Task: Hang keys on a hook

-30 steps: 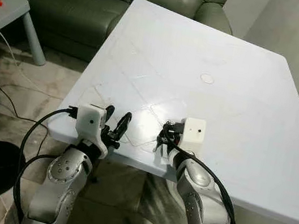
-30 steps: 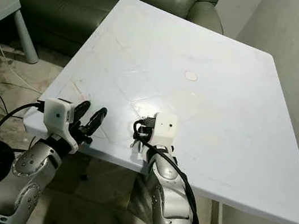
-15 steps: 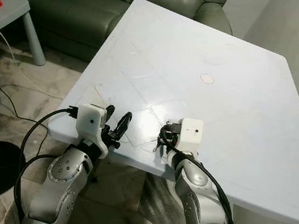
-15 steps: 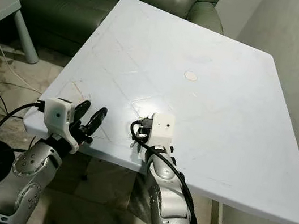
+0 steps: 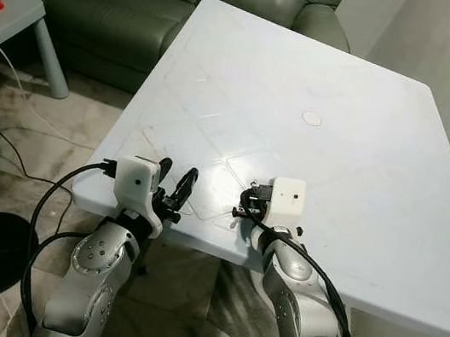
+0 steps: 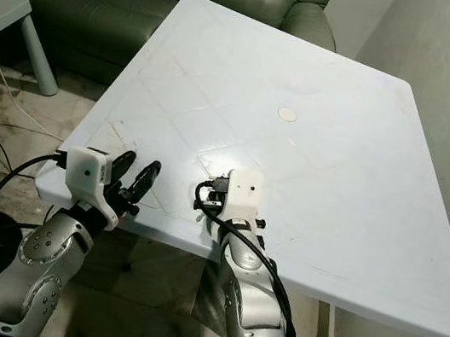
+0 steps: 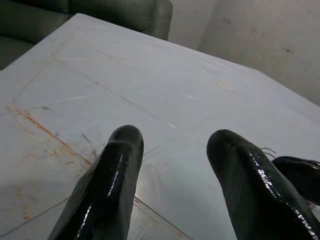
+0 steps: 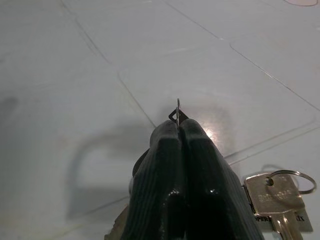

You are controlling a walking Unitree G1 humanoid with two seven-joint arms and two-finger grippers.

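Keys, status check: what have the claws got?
Right claw shut on key ring, keys hanging beside it over white table. Left claw open, near table edge. No hook seen.

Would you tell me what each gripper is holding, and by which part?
The right gripper pinches the keys by a thin wire ring; the left gripper holds nothing.

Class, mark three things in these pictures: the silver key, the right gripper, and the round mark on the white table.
silver key (image 8: pixel 272 199): right wrist view, on its flat head.
right gripper (image 8: pixel 179 131): right wrist view, where the closed fingertips meet.
round mark (image 5: pixel 310 117): left eye view, at its centre.
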